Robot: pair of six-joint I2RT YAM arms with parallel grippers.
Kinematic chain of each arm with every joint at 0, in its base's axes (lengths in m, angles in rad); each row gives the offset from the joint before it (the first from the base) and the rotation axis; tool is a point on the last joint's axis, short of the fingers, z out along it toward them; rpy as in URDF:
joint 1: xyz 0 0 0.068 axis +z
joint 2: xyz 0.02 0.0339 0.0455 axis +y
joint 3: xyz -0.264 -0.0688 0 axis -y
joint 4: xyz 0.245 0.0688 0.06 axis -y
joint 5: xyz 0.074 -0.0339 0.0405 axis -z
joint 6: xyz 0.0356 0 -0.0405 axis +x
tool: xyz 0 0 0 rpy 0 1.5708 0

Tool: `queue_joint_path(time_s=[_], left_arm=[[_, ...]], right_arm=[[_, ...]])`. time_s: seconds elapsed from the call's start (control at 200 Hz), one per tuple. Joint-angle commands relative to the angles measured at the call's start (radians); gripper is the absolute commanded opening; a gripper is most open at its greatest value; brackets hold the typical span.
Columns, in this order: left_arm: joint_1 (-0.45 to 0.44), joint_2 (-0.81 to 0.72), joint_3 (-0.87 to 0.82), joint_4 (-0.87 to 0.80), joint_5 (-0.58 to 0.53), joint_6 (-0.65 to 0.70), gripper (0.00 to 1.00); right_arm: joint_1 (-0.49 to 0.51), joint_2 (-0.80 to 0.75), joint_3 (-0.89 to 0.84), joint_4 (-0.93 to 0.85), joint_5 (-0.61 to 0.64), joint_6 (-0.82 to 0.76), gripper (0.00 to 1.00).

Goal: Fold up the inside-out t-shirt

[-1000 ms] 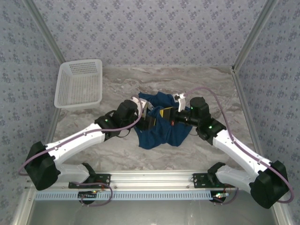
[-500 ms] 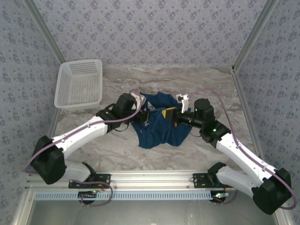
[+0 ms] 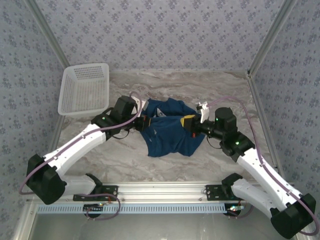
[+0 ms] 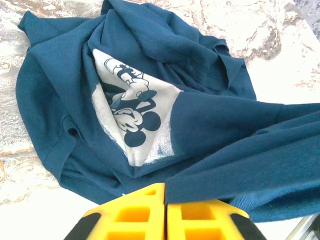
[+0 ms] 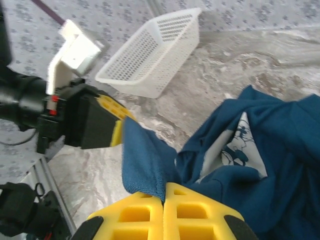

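I note left gripper (image 3: 144,120) just clamped on shirt (image 3: 167,136), left edge; right gripper (image 3: 189,120) grips right edge. Spreading can start.

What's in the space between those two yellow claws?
The navy t-shirt. The left gripper and right gripper each pinch it, and it spans the gap in the top external view.

1. Left arm (image 3: 75,147) comes up from about 7 o'clock in the top view. The forearm runs toward 1 o'clock and the wrist is turned so the left claw (image 3: 145,120) faces 3 o'clock.
2. Left claw's yellow pads (image 4: 135,212) are squeezed together, nipping an edge of the t-shirt (image 3: 170,137).
3. Right arm (image 3: 260,165) comes in from 5 o'clock, and the right claw (image 3: 187,120) faces 9 o'clock.
4. Right claw is pinched tight on a t-shirt edge too.
5. The claws face each other, roughly level and apart.
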State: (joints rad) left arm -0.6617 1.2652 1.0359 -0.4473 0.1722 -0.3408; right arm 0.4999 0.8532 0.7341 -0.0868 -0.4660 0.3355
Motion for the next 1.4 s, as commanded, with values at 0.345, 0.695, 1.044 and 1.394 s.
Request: queue_joint_path(time_s=[0.345,0.695,1.044,1.394], left_arm=[[0.047,-0.01,-0.02,0.061,0.246,-0.013,0.0],[0.115,-0.133,-0.064,0.055,0.341,-0.096,0.0],[0.086,0.002,-0.039,-0.042,0.241,-0.029,0.0],[0.094,-0.019,-0.068,0.048,0.397,-0.072,0.0]], right_arm=[[-0.043,-0.017,-0.033,0.052,-0.047,0.03,0.0],[-0.05,0.025,-0.047,0.071,-0.083,0.005,0.06],[-0.06,0.086,-0.138,0.436,-0.364,0.203,0.1],[-0.058,0.142,-0.027,-0.059,0.068,0.042,0.22]])
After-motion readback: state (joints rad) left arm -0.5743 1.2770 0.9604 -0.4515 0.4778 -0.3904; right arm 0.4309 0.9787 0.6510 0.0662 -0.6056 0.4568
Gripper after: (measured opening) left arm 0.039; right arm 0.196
